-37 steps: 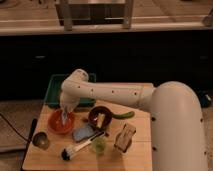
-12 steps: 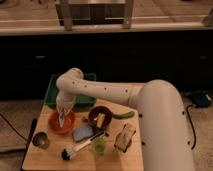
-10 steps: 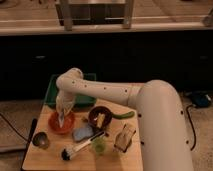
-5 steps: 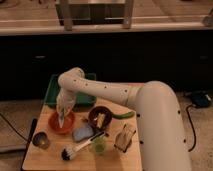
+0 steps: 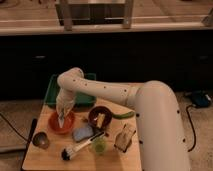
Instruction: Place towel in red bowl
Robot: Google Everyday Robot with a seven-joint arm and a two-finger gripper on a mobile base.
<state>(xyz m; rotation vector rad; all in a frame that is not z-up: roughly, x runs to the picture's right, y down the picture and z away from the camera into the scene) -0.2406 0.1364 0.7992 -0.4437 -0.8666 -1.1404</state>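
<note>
The red bowl [image 5: 62, 123] sits at the left of the wooden table. A pale towel [image 5: 62, 119] lies inside it, partly under my gripper. My gripper [image 5: 63, 116] points down into the bowl, right over the towel. The white arm reaches in from the right, across the table.
A green tray [image 5: 54, 92] stands behind the bowl. A dark bowl with food [image 5: 100, 117], a green vegetable [image 5: 123, 114], a grey-blue object [image 5: 83, 133], a brush [image 5: 80, 147], a green cup [image 5: 99, 145], a brown packet [image 5: 124, 137] and a small metal cup [image 5: 41, 140] lie on the table [image 5: 50, 159].
The arm has shifted slightly and the gripper stays low over the red bowl. The towel stays in the bowl.
</note>
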